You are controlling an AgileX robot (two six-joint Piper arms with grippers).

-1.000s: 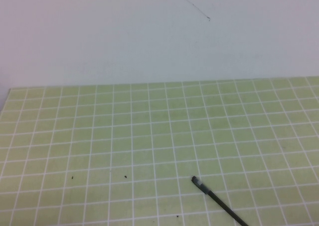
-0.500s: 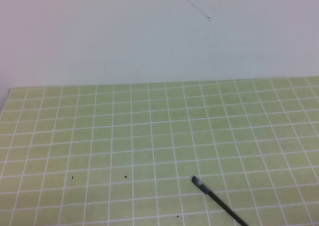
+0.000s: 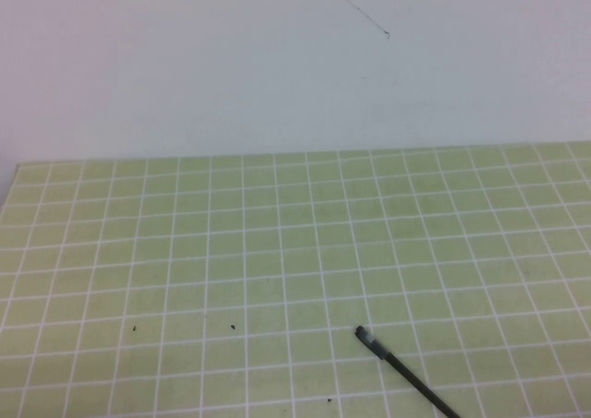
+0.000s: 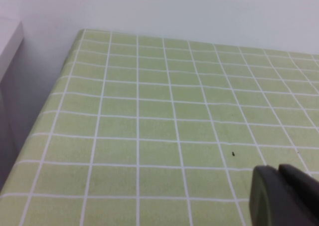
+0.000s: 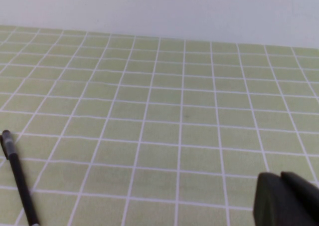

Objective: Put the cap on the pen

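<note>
Lying diagonal on green grid mat, pen sits lower right of high view, nearer right gripper; left gripper farther. Fingers' spread: none, both shut.

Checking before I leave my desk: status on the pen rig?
Left gripper and right gripper parked low over the mat, neither near the pen. Pen flat on green mat, near edge, untouched. Nothing blocking it.
</note>
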